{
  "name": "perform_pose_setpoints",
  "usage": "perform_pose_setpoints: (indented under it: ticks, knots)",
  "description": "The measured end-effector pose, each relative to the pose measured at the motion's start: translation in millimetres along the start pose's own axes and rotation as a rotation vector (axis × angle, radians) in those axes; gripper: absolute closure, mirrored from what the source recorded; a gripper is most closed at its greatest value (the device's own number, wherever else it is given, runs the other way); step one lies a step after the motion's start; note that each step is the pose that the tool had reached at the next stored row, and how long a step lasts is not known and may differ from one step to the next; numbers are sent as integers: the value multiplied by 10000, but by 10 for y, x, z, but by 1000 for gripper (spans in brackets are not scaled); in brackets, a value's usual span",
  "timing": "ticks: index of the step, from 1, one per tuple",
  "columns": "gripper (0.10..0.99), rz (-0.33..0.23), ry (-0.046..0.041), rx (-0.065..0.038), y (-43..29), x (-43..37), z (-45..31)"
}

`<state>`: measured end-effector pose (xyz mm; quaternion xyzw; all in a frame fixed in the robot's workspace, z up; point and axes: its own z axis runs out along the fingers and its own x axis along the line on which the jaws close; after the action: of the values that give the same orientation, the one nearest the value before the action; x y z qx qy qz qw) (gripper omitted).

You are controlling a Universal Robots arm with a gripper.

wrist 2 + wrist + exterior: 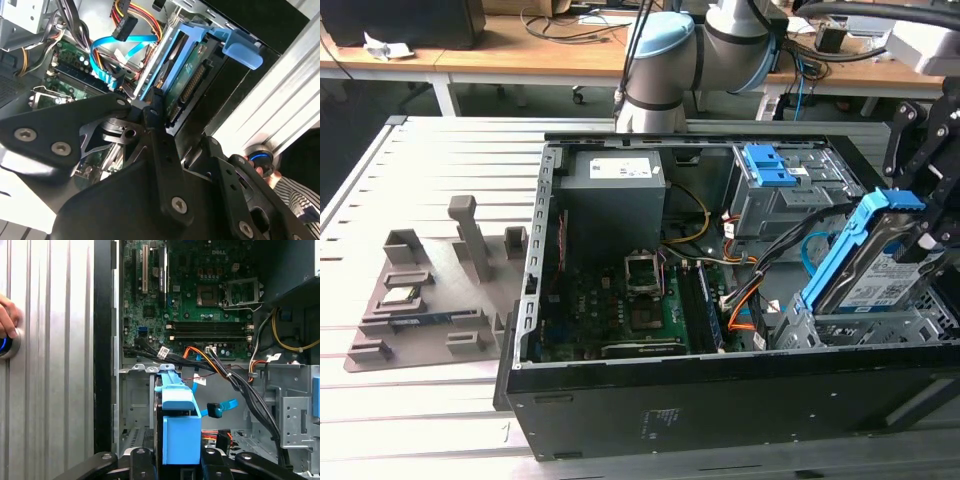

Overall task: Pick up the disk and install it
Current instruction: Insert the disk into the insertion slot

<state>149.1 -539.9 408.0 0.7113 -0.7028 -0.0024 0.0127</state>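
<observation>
Arm (pixel 690 50) reaching in from the far side, end effector (pixel 932 215) closed, wrist tilted.

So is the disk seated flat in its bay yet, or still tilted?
Tilted: the disk leans steeply over the drive cage, blue carrier end up, gripper on it.

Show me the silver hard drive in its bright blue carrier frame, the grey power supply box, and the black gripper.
Silver hard drive in blue carrier frame (pixel 882 272), exterior view, on its labelled face.
Grey power supply box (pixel 613 168), exterior view, on its top face.
Black gripper (pixel 180 460), first wrist view, between the fingertips.
</observation>
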Motion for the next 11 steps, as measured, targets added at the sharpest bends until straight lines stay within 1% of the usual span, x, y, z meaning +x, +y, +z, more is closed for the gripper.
perform_pose_setpoints:
  ticks: [5,7,8,11]
  knots:
    - [718,0,1,0,-2,-1,112]
    - [718,1,6,-1,-3,-1,144]
    - [718,1,23,0,-3,-1,147]
    - [718,1,29,0,-3,-1,147]
